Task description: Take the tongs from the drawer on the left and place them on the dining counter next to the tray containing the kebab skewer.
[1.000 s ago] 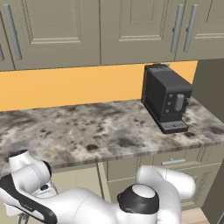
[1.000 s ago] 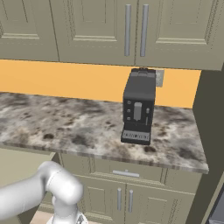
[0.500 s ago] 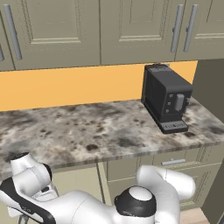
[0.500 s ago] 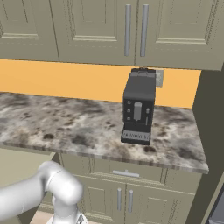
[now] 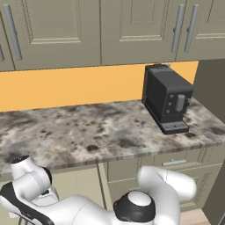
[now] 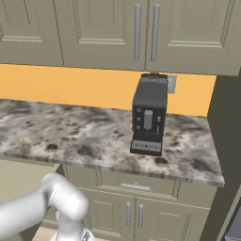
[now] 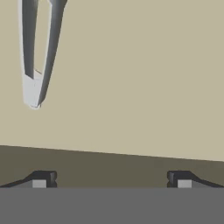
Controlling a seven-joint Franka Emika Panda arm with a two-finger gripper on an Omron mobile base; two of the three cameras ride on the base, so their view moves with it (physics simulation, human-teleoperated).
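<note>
Gripper [image 7: 111, 178] is spread wide open with nothing in it; tongs [image 7: 37, 57] lie on the drawer [image 7: 140, 87] floor, upper left.

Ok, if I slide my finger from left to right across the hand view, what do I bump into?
The tongs lying on the pale drawer floor near the top left → bare drawer floor across the middle and right. Lower down: one gripper fingertip at the left → the other far at the right, wide open.

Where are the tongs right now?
In the hand view, the tongs lie on the pale floor of the drawer, at the upper left, ahead of the open gripper and off to its left finger's side.
</note>
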